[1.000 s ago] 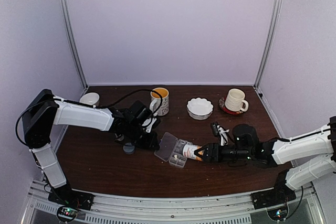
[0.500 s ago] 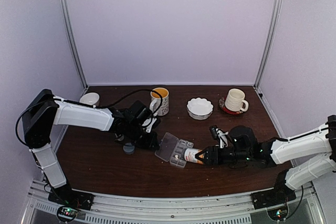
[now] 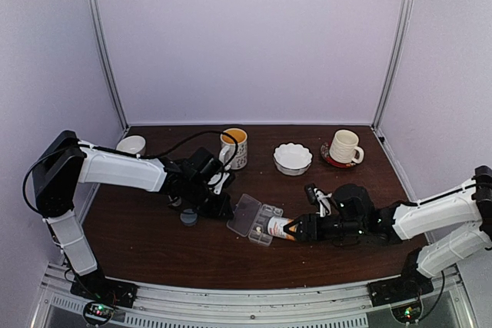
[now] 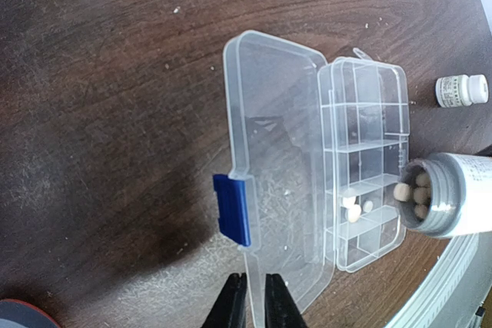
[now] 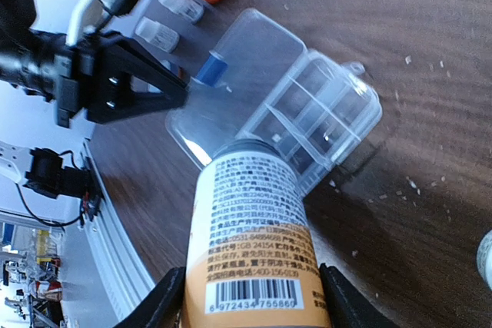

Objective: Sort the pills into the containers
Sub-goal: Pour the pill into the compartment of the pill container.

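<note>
From above, the clear organizer box (image 3: pixel 265 230) lies open on the dark wooden desk (image 3: pixel 154 243) between my arms. My right jaws (image 3: pixel 298 228) clench a pill bottle (image 3: pixel 280 226) held tilted mouth-down, its long axis pointing left, mouth at the box's edge.

At my left wrist, my left jaws (image 4: pixel 255 305) pinch the thin lid (image 4: pixel 277 151) by its rim near the blue clasp (image 4: pixel 232 209). A few whitish pills (image 4: pixel 355 207) sit in one compartment, and tan ones crowd the bottle's mouth.

At my right wrist, the glossy labelled cylinder aims over the ribbed compartments.
</note>
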You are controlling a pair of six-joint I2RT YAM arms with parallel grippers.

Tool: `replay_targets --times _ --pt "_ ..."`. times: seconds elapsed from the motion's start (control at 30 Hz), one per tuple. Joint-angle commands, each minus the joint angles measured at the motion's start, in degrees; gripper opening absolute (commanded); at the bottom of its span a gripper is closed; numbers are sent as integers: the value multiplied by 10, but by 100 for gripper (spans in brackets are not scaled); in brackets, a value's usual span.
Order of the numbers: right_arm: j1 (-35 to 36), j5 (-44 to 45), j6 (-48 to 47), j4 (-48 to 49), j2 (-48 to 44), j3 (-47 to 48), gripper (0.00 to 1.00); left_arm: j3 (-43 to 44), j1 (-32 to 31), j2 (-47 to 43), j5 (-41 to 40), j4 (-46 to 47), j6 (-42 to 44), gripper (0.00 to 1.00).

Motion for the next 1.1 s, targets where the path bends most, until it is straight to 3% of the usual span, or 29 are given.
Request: replay_targets --times 0.0,0.37,0.57,0.8,1.07 --pt "-1 -17 10 9 55 -13 0 13 -1 1 1 -3 9 13" --pt "-2 4 -11 -33 6 19 0 13 0 0 1 -3 8 13" --pt "-2 -2 11 21 -19 0 0 11 0 0 1 -4 9 12" --pt "-2 -2 10 20 -63 -2 0 10 -1 -1 1 -4 9 12" --pt "-2 -12 11 13 38 -24 0 14 -1 0 2 -4 10 12"
